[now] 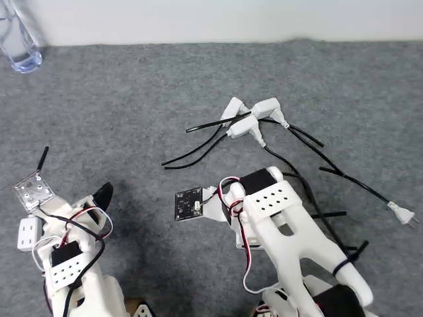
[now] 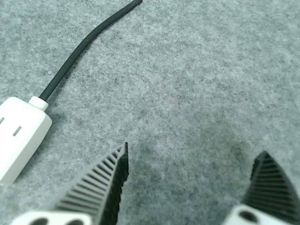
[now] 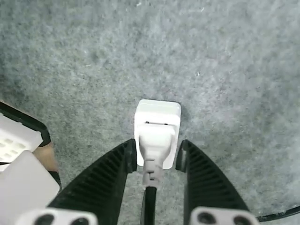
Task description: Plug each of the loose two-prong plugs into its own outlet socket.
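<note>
Both hang low — right claw (image 3: 157, 144) closes on the plug (image 3: 156, 133), left claw (image 2: 194, 151) gapes.

A clear bottle (image 1: 18, 47) is standing at the far left corner of the table (image 1: 370, 79), partly cut off by the frame. A grey, felt-like cloth (image 1: 132, 92) is covering the table top, and a white wall (image 1: 231, 20) is running along its far edge.

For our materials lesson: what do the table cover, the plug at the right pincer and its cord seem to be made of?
The table cover is likely grey felt or short carpet, matt; fuzzy fibres show. The plug looks like white moulded plastic, smooth, slight sheen. Its cord is black, probably rubber or vinyl sheath, smooth, matt.
</note>
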